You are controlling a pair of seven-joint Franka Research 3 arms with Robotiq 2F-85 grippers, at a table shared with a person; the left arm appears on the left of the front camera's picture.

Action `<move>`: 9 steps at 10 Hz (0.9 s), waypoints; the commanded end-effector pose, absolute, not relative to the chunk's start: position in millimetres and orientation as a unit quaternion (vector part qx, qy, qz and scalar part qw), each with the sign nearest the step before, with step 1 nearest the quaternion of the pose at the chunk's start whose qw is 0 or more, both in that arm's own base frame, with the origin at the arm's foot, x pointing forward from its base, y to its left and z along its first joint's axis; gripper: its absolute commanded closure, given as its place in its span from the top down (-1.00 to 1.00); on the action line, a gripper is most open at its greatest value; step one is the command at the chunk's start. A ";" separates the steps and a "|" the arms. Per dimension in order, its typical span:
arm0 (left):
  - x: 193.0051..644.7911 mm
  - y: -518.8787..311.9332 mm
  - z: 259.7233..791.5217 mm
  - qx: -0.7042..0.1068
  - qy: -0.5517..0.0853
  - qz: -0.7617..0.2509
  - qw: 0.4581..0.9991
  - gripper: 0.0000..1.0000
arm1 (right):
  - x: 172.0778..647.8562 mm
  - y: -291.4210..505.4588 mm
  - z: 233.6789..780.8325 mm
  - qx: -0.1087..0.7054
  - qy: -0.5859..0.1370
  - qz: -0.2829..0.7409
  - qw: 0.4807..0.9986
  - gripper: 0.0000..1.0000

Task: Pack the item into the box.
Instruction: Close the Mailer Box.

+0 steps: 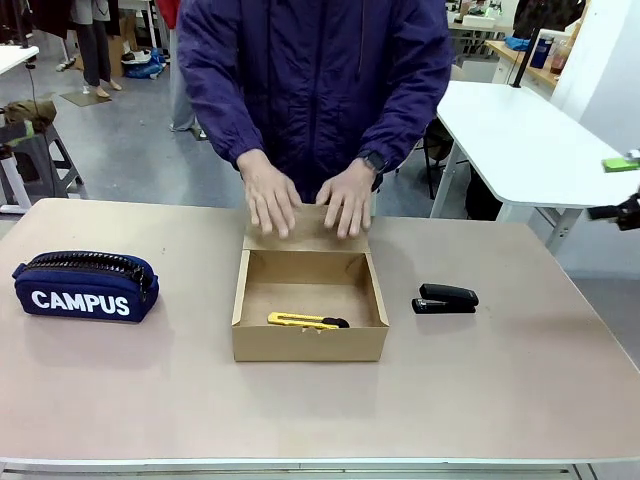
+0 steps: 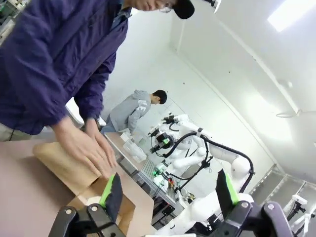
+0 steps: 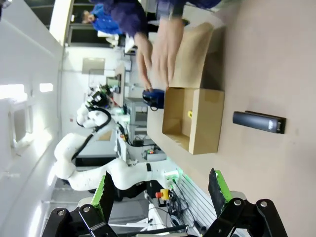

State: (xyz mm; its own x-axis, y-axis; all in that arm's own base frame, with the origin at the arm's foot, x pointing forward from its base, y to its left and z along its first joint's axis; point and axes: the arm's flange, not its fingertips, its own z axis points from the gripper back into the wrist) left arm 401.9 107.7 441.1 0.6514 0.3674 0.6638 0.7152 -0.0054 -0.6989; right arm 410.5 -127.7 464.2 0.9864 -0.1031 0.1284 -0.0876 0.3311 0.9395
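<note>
The yellow utility knife, the item (image 1: 306, 321), lies flat inside the brown cardboard box (image 1: 309, 344) near its front wall. A small yellow bit of the item (image 3: 189, 114) shows in the box (image 3: 203, 120) in the right wrist view. The person presses both hands (image 1: 307, 199) on the box's lid flap (image 1: 308, 234), which is open at the back edge of the box. My left gripper (image 2: 168, 193) is open with nothing between its fingers, and the box (image 2: 101, 195) sits below it. My right gripper (image 3: 160, 190) is open and empty, away from the box.
A navy "CAMPUS" pouch (image 1: 86, 286) lies at the table's left. A black stapler (image 1: 445, 298) rests right of the box; the right wrist view shows the stapler (image 3: 259, 121) too. Another white table (image 1: 520, 140) stands at the back right.
</note>
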 end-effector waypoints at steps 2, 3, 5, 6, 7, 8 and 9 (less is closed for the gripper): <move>421.7 33.9 435.3 -0.675 -0.349 -0.152 0.632 1.00 | 439.6 -69.5 455.7 0.570 -0.055 0.007 0.820 1.00; 428.6 1.9 430.7 -0.653 -0.322 -0.165 0.666 1.00 | 453.4 -54.2 446.8 0.566 -0.037 0.014 0.823 1.00; 441.0 -51.2 428.7 -0.585 -0.270 -0.183 0.743 1.00 | 473.9 -28.3 426.2 0.563 -0.010 0.028 0.826 1.00; 448.2 -72.5 429.8 -0.554 -0.254 -0.190 0.770 1.00 | 482.3 -17.8 416.9 0.565 0.003 0.032 0.825 1.00; 459.7 -91.1 426.3 -0.537 -0.235 -0.186 0.788 1.00 | 491.0 -8.4 406.7 0.565 0.014 0.025 0.824 1.00; 475.5 -106.6 416.2 -0.519 -0.219 -0.186 0.805 1.00 | 500.6 -0.8 395.3 0.560 0.022 0.020 0.828 1.00; 487.1 -118.4 406.5 -0.502 -0.204 -0.179 0.821 1.00 | 508.6 4.6 385.6 0.554 0.024 0.017 0.832 1.00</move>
State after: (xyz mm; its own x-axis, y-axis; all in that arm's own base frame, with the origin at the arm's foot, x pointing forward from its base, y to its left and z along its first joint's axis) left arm 468.8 -117.1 411.3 0.8251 -0.0571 0.5620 0.5342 0.4023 -0.7435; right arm 492.8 -1.7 382.9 0.9959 0.0900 -0.0031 -0.0311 0.3761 0.9261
